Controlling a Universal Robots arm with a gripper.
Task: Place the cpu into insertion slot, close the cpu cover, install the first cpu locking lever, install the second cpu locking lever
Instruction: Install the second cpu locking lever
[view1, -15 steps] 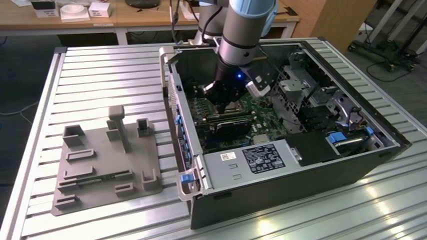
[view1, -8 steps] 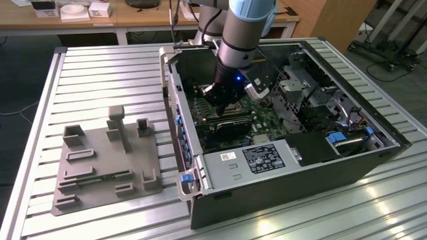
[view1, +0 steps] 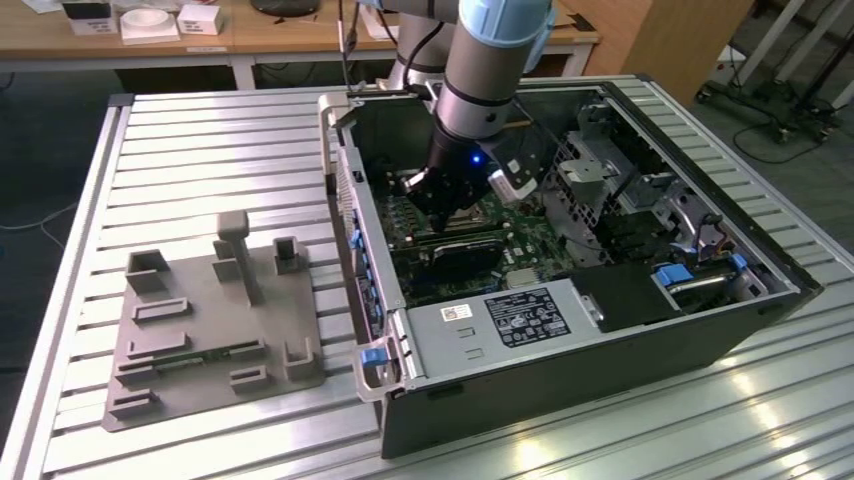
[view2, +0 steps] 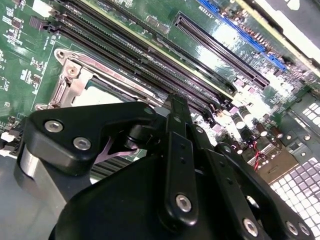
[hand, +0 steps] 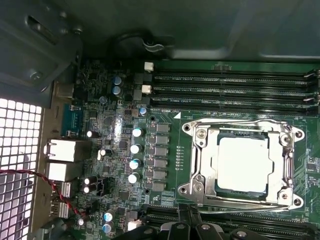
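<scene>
Silvery square cpu (hand: 243, 164) framed by thin metal cpu cover (hand: 200, 165).

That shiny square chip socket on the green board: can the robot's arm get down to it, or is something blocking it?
Probably yes. The gripper hangs inside the open computer case, just above the chip socket, and nothing lies between them; the memory slots sit beside it.

Small flat square silvery-topped cpu (hand: 244, 164) seated flat in square metal-rimmed insertion slot (hand: 200, 165) on green motherboard, beside long black memory slots. Thin silvery square cpu cover (hand: 280, 165) folded down, framing chip, its top showing through cut-out.
</scene>
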